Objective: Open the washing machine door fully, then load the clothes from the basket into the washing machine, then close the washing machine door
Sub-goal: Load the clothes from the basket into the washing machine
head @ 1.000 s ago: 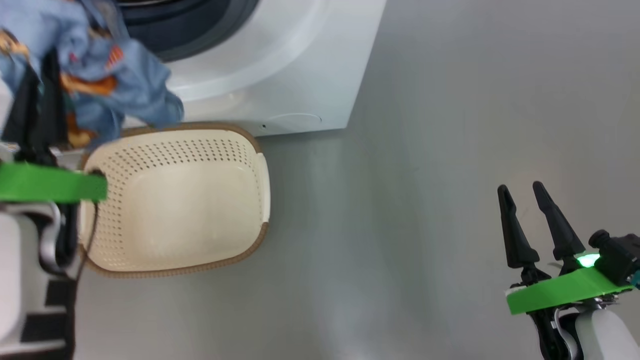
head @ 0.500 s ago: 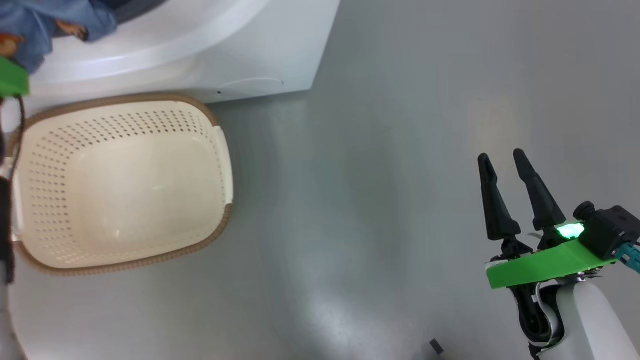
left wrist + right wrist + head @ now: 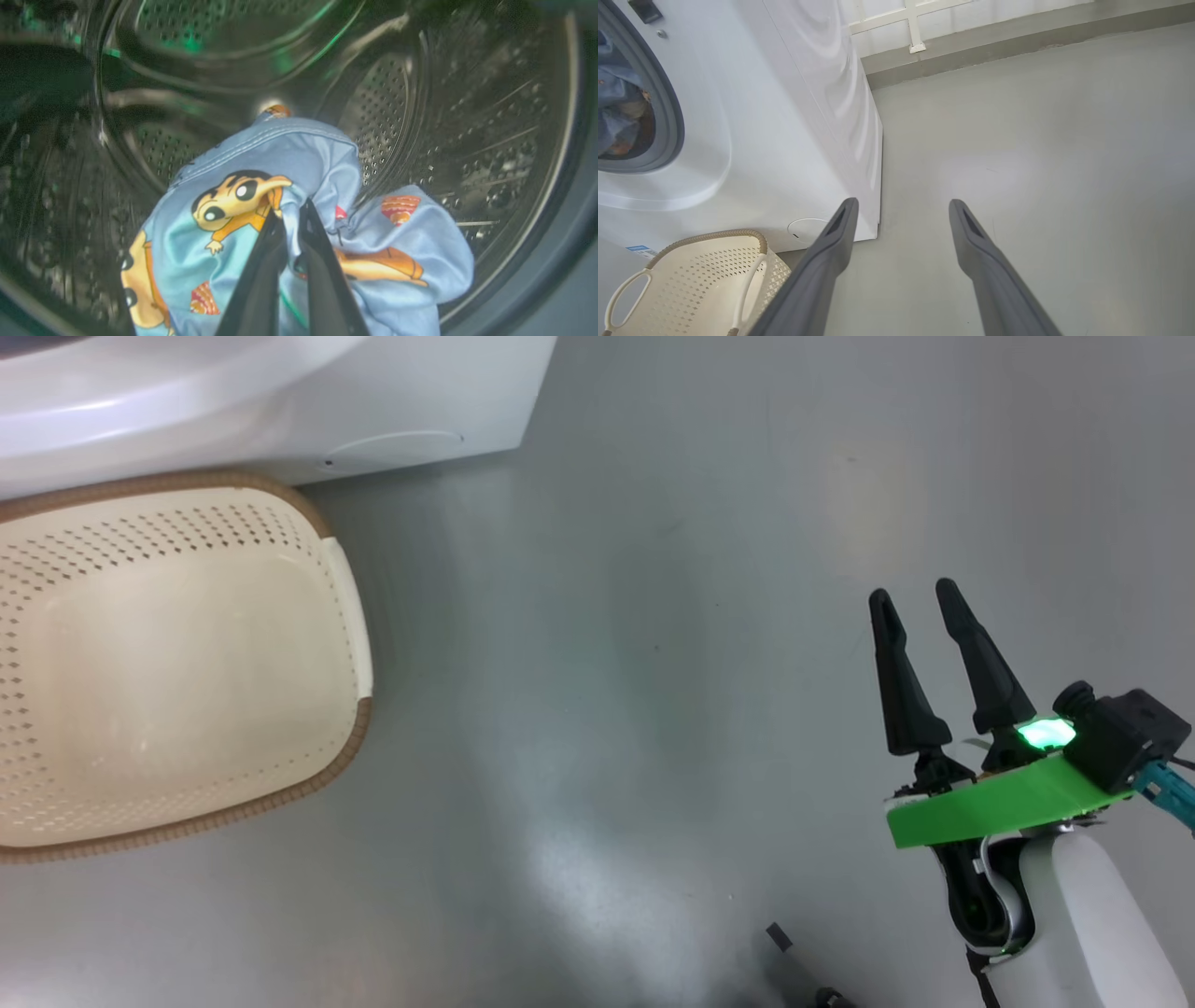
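The washing machine (image 3: pixel 794 116) is standing behind the cream basket (image 3: pixel 347 616) on the floor (image 3: pixel 653 709). Inside its steel drum (image 3: pixel 467 116), my left hand (image 3: pixel 292 217) is pinching the light-blue cartoon-print clothes (image 3: pixel 280 149); my right hand (image 3: pixel 913 590) is hovering, spread wide.

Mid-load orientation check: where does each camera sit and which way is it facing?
Head view: on the head, looking down at floor, basket and washing machine lower front; right gripper lower right, fingers apart.
Left wrist view: on the left wrist, looking into the drum along the left gripper, shut on the clothes.
Right wrist view: low, facing the machine's front and side over its own fingers.
Head and right wrist views share basket and machine.
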Controlling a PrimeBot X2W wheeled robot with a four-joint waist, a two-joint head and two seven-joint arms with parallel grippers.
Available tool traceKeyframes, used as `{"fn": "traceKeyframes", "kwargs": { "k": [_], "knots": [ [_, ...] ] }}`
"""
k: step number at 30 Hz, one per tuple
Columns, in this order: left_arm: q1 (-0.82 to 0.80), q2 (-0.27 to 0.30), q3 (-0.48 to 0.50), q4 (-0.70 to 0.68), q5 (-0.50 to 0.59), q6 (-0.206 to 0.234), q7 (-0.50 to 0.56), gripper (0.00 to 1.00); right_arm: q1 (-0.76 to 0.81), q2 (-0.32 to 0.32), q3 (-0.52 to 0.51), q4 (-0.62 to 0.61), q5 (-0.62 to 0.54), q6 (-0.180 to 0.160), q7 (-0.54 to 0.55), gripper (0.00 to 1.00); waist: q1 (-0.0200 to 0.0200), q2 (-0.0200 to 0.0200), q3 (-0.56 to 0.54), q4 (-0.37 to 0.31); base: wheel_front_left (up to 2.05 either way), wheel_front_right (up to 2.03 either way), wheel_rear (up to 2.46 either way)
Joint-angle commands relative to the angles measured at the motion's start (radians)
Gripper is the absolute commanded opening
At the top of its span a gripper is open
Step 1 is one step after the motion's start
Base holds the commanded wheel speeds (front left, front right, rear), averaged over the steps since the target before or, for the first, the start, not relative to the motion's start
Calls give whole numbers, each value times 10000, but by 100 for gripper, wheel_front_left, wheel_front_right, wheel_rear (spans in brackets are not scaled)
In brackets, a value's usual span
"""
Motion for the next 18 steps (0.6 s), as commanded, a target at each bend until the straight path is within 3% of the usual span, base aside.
{"fn": "traceKeyframes", "kwargs": {
  "k": [1,2,3,4,5,18],
  "knots": [
    [-226,567,128,-440,163,70,-61,0,24,-11,239,-258,113,16,-48,100,0,0,113,-97,0,0,0],
    [-244,581,189,-792,298,138,-61,0,-6,0,270,-259,112,16,-48,100,0,0,141,-126,0,0,0],
    [-214,574,303,-1041,359,205,-61,7,-34,12,312,-256,113,16,-48,100,0,0,169,-165,0,0,0],
    [-174,585,402,-1228,435,248,-61,44,-63,24,349,-254,115,16,-48,100,0,0,198,-196,0,0,0],
    [-117,594,486,-1341,504,257,-61,100,-93,36,382,-252,119,16,-48,100,0,0,223,-226,0,0,0],
    [1108,-26,1159,-1084,613,124,-61,100,-89,-18,332,-196,80,16,-48,100,0,0,-18,58,0,0,0]
  ]
}}
